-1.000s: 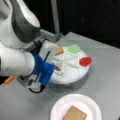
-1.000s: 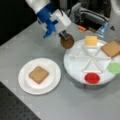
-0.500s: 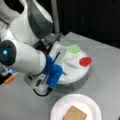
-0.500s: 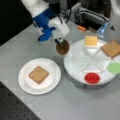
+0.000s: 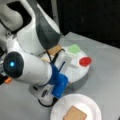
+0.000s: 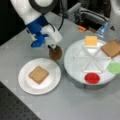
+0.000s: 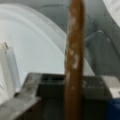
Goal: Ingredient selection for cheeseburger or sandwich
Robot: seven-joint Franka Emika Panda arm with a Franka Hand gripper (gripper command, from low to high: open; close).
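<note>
In a front view, the brown patty (image 6: 55,53) is held on edge in the closed fingers (image 6: 53,47), between the paper plate (image 6: 25,83) with bread (image 6: 38,74) and the tray (image 6: 72,65). In the wrist view, the patty (image 7: 74,60) is seen gripped upright.

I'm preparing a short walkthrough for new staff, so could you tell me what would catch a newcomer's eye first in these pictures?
The gripper holds a dark brown round patty on edge, between the white paper plate and the white divided tray in a front view. One toast-brown bread square already lies on the plate. In the tray sit a cheese square, another bread square, a green piece and a red disc.
</note>
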